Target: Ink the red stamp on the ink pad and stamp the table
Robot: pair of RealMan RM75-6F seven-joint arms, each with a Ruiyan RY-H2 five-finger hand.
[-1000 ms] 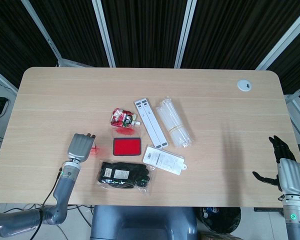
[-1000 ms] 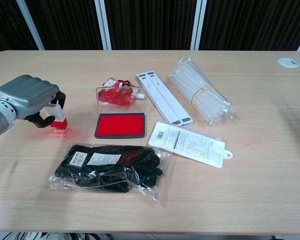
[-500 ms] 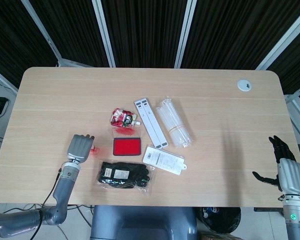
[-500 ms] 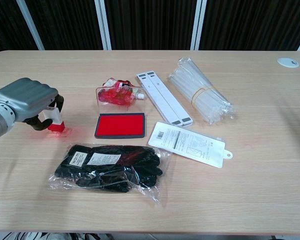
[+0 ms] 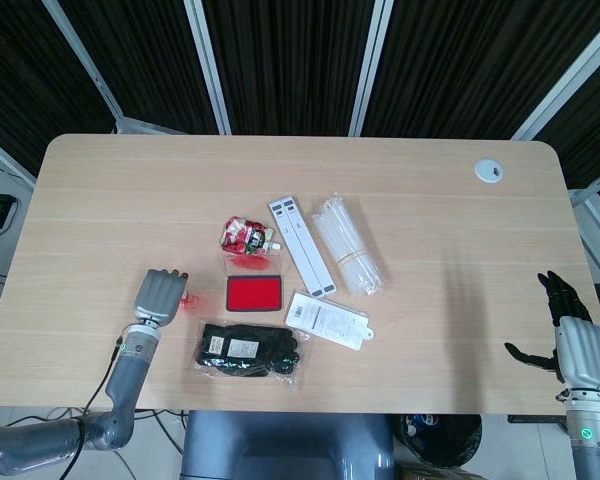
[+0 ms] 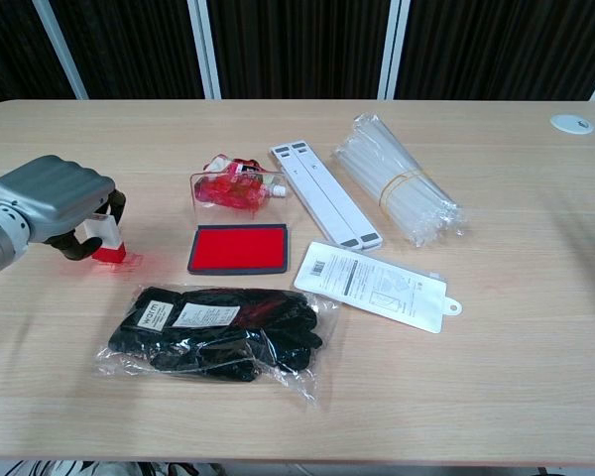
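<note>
Bare bench [image 6: 496,397] stretches wide on the right & along the far edge. Centre is crowded: ink pad [image 6: 240,248] w/ red pouch [image 6: 233,186] just behind, bagged black gloves [image 6: 218,329] in front, white card pack [image 6: 372,284], white strips [image 6: 324,193] & tube bundle [image 6: 397,180] to its right.

The ink pad [image 6: 238,248] lies near the middle of the table [image 6: 535,327], with the stamp [image 6: 109,241] to its left, held down on the tabletop by the left hand [image 6: 55,203]. Just behind the pad sits a small pouch [image 6: 236,185]. A bag of gloves [image 6: 218,332] lies nearer. To the right lie a flat packet [image 6: 372,284], two strips [image 6: 322,193] and, farther right, a bundle of tubes [image 6: 397,178].
</note>
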